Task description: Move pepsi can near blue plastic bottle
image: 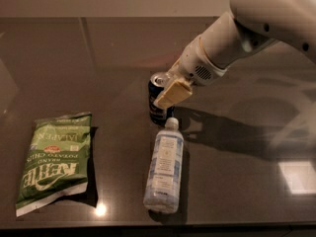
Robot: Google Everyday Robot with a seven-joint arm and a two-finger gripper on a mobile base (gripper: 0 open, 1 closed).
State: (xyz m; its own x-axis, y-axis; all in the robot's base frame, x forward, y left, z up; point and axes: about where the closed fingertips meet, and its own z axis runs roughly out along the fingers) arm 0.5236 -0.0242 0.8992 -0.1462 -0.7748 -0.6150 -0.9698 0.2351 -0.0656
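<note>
The pepsi can (158,100) stands upright on the dark table, its silver top showing. The blue plastic bottle (164,168) lies on its side just in front of the can, with its white cap (171,123) pointing at the can's base and almost touching it. My gripper (171,95) reaches in from the upper right on the white arm (232,38). It is at the can's right side, overlapping the can's upper part. The can's right side is hidden behind it.
A green chip bag (54,161) lies flat at the front left. The dark glossy table (98,58) runs to a front edge near the bottom of the view. A bright window reflection (298,177) lies at the right.
</note>
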